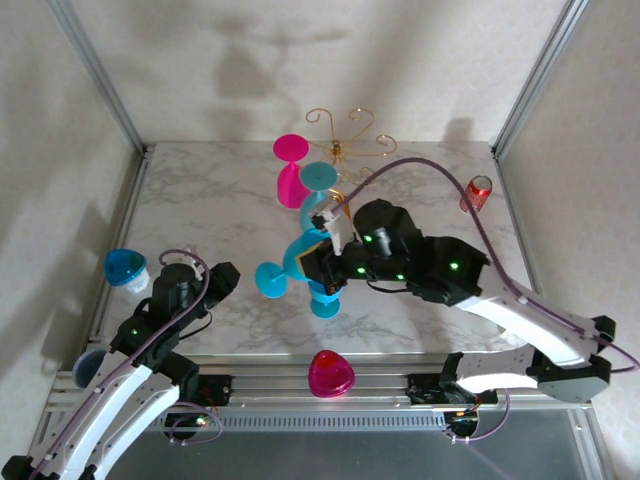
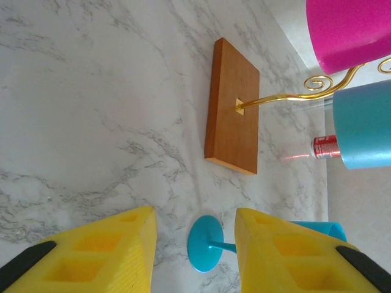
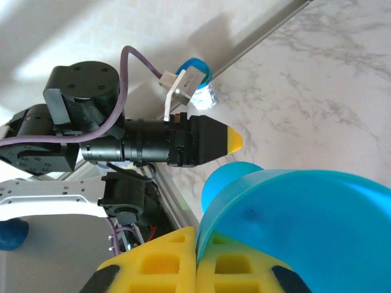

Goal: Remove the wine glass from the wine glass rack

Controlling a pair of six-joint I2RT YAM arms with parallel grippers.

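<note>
Your right gripper (image 3: 197,253) pinches the blue glass (image 3: 305,226) by its rim, off the rack (image 1: 342,148) over mid-table, so lower it slowly, with the left gripper (image 2: 194,226) spread nearby.

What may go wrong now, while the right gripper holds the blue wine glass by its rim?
The right gripper pinches only the rim of the blue wine glass, so the glass might slip or swing out. The pink wine glass and a second blue wine glass hang on the wine glass rack, seemingly near that arm; a careless move might knock them.
</note>
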